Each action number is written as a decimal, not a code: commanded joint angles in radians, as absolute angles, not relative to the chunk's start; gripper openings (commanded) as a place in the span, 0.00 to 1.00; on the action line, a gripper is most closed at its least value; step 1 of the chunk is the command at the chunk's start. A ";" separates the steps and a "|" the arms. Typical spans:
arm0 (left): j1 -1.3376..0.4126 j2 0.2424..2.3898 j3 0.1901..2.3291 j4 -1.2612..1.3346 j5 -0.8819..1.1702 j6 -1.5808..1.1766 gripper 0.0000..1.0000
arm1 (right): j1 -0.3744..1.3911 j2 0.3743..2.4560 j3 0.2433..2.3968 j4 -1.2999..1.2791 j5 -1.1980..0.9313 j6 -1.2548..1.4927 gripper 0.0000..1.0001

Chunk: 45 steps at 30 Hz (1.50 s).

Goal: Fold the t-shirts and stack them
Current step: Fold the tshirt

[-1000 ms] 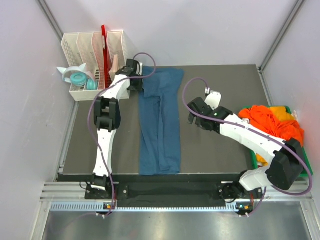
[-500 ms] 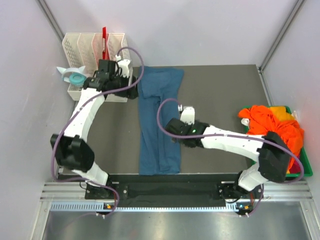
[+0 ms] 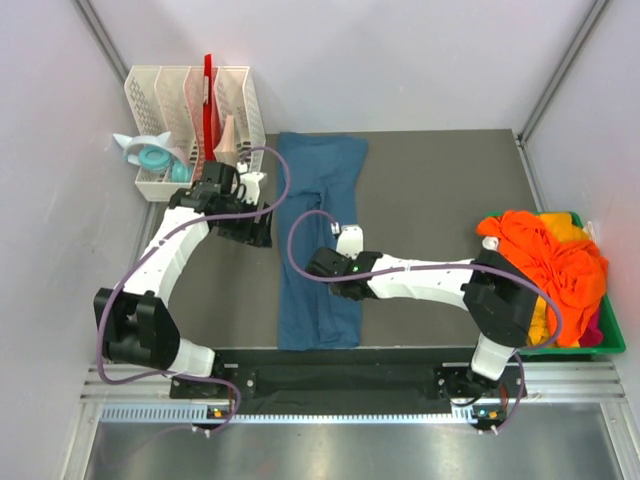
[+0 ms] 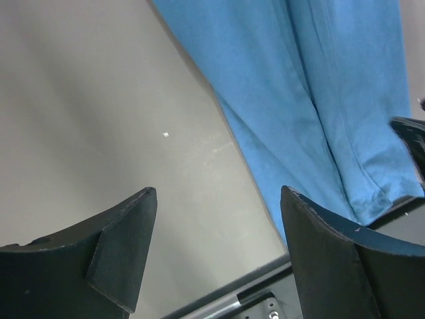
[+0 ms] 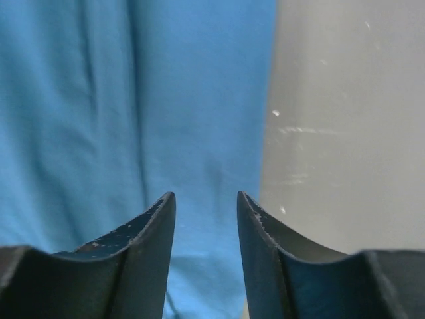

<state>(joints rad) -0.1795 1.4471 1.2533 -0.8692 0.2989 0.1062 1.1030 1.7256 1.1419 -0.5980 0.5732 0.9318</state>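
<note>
Lying flat: teal-blue t-shirt (image 3: 318,185), folded into a long narrow strip, running from the far part of the bench (image 3: 440,190) down to its near edge, left of centre.
Left pincer (image 4: 218,194): fingers wide apart, with bare bench showing between them. It sits just left of the strip's left edge, apart from the cloth.
Right pincer (image 5: 206,199): fingers drawn close together, with a narrow gap between them and blue cloth showing through it. It is low over the lower half of the strip, and the shirt's right edge runs just right of the gap. Whether the tips touch the fabric cannot be told from the wrist view.
Right arm: stretched leftward across the bench from its base to the strip.
Orange t-shirts (image 3: 545,250): a crumpled heap at the right edge, piled in the green bin (image 3: 612,345), with bits of yellow and magenta fabric among them.
White rack (image 3: 190,100): far left corner, well apart from the heap.
</note>
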 commanded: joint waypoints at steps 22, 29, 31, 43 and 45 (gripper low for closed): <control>-0.181 1.399 1.172 -0.831 0.362 0.066 0.79 | 1.376 1.621 1.046 -0.574 0.509 1.195 0.46; -0.181 1.397 1.161 -0.828 0.353 0.067 0.79 | 1.373 1.597 0.956 -0.485 0.492 1.243 0.45; -0.181 1.397 1.160 -0.828 0.354 0.066 0.79 | 1.373 1.608 0.956 -0.469 0.479 1.243 0.45; -0.181 1.388 1.149 -0.830 0.347 0.067 0.79 | 1.378 1.621 0.937 -0.391 0.439 1.229 0.35; -0.181 1.390 1.147 -0.828 0.347 0.068 0.79 | 1.377 1.620 0.931 -0.388 0.439 1.233 0.28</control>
